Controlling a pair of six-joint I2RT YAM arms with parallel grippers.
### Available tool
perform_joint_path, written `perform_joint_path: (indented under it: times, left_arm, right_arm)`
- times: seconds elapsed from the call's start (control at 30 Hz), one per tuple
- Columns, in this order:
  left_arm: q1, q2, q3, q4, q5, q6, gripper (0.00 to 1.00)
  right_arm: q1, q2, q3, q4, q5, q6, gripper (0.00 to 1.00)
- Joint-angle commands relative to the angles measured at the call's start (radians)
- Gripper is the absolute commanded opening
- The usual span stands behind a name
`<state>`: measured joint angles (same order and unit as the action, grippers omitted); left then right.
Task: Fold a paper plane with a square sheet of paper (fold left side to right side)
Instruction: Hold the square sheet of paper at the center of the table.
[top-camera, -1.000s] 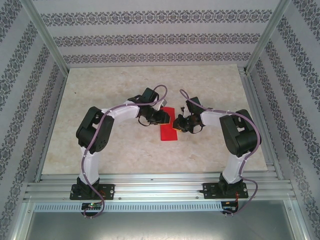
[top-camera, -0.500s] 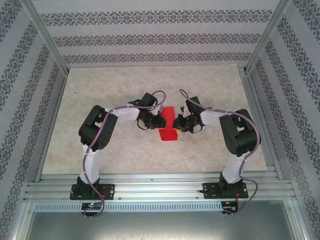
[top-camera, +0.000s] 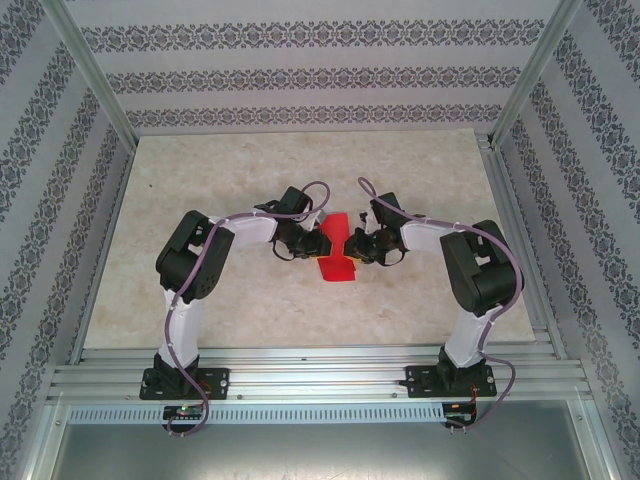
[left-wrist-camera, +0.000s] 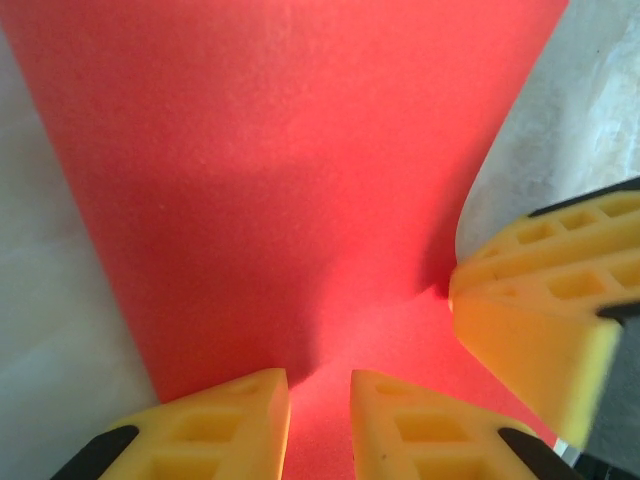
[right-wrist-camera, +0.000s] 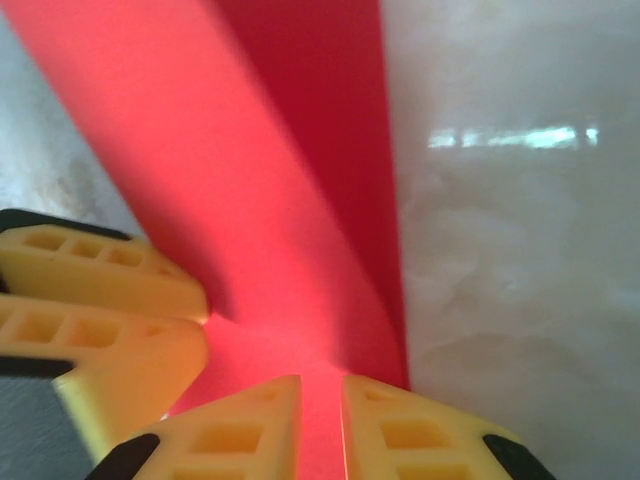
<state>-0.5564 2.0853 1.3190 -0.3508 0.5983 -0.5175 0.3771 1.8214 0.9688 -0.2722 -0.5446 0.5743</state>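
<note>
The red sheet of paper lies folded into a narrow strip at the table's centre, and its middle is lifted between the two grippers. My left gripper comes in from the left and is shut on the sheet with the paper rising from its tips. My right gripper comes in from the right and is shut on the sheet at a raised fold. The right fingers meet the paper's edge in the left wrist view. The left fingers do the same in the right wrist view.
The marble-patterned table lies bare around the sheet. Aluminium frame rails run along the near edge, with patterned walls on the other three sides. Both arm bases stand at the near rail.
My left gripper has moved down onto the sheet, close to the right gripper. The strip's middle is now drawn in between the two. The right arm has barely moved.
</note>
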Motion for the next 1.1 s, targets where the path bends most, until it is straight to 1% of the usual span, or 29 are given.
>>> perform_joint_path:
  times: [0.0,0.13,0.23,0.53,0.73,0.83,0.93,1.07]
  left_arm:
    - [0.003,0.043,-0.049,-0.046,-0.061,0.033,0.26]
    - [0.003,0.040,-0.053,-0.054,-0.069,0.039,0.26]
    - [0.002,0.041,-0.053,-0.055,-0.071,0.040,0.26]
    - [-0.003,0.045,-0.053,-0.053,-0.078,0.042,0.26]
    - [-0.007,0.046,-0.046,-0.062,-0.084,0.051,0.26]
    - [-0.008,0.044,-0.046,-0.070,-0.090,0.061,0.26]
    - [-0.010,0.036,-0.051,-0.074,-0.091,0.076,0.27]
    - [-0.015,0.020,-0.061,-0.074,-0.076,0.109,0.29]
  right_arm:
    - [0.026,-0.065,-0.027,0.034,-0.025,0.007,0.18]
    - [0.018,-0.080,-0.039,0.070,-0.004,0.030,0.18]
    - [0.003,-0.074,-0.009,0.100,0.003,0.039,0.19]
    - [-0.022,0.051,0.105,0.199,0.005,0.094,0.18]
    - [-0.018,0.142,0.164,0.223,-0.014,0.114,0.18]
    - [-0.018,0.168,0.174,0.197,0.008,0.106,0.18]
    - [-0.017,0.185,0.185,0.126,0.063,0.078,0.18]
    - [-0.018,0.218,0.197,0.049,0.102,0.057,0.18]
